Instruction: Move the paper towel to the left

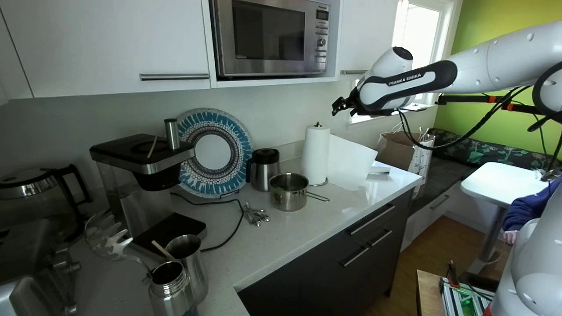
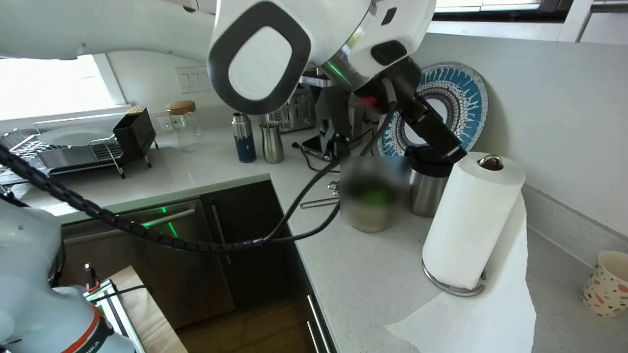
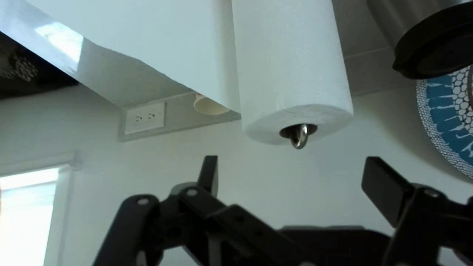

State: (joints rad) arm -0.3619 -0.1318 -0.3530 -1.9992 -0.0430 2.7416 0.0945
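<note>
The paper towel is a white upright roll on a wire holder with a metal ring at its top. It stands on the counter in both exterior views (image 1: 316,153) (image 2: 473,220), with a loose sheet hanging off it. The wrist view appears upside down; there the paper towel (image 3: 292,62) comes down from the top edge, its ring end facing my jaws. My gripper (image 3: 290,173) is open, with nothing between its fingers. It is above and apart from the roll in an exterior view (image 1: 337,107). It also shows in an exterior view (image 2: 454,147), where it overlaps the roll's top edge.
A metal pot (image 1: 289,193) and a steel jug with black lid (image 1: 265,169) stand beside the roll. A blue patterned plate (image 1: 215,153) leans on the wall. A speckled cup (image 2: 606,284) stands to the right of the roll in an exterior view. The microwave (image 1: 270,37) and cabinets hang above.
</note>
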